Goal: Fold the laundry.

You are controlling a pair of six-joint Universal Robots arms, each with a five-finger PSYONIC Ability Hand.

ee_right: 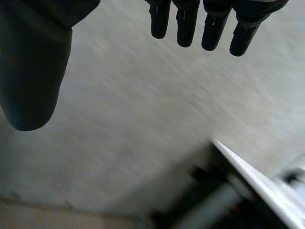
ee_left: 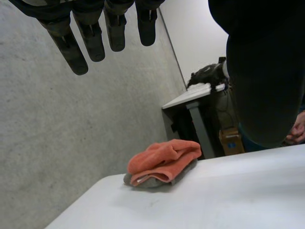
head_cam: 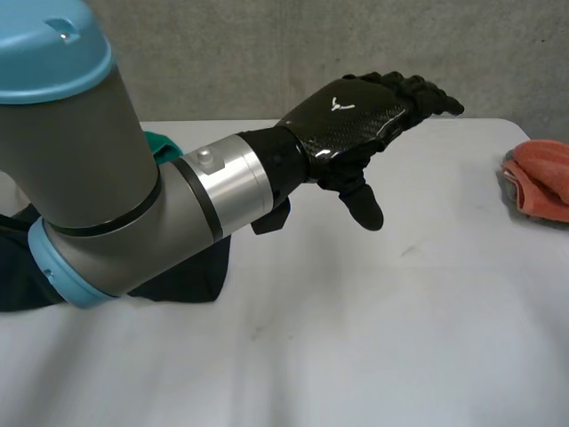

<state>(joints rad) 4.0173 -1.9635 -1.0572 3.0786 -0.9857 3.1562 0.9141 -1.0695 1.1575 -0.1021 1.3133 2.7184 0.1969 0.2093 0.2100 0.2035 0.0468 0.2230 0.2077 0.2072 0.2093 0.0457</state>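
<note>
My left hand (head_cam: 356, 111) is open, empty, raised mid-frame; orange towel (head_cam: 540, 178) parked folded at right, dark cloth (head_cam: 191, 277) lower-left probably next.

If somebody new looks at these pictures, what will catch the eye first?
First comes the big left arm with its open black left hand, held above the middle of the white table in the head view. Next is a folded orange cloth at the table's right edge. A dark cloth lies under the left arm.
</note>
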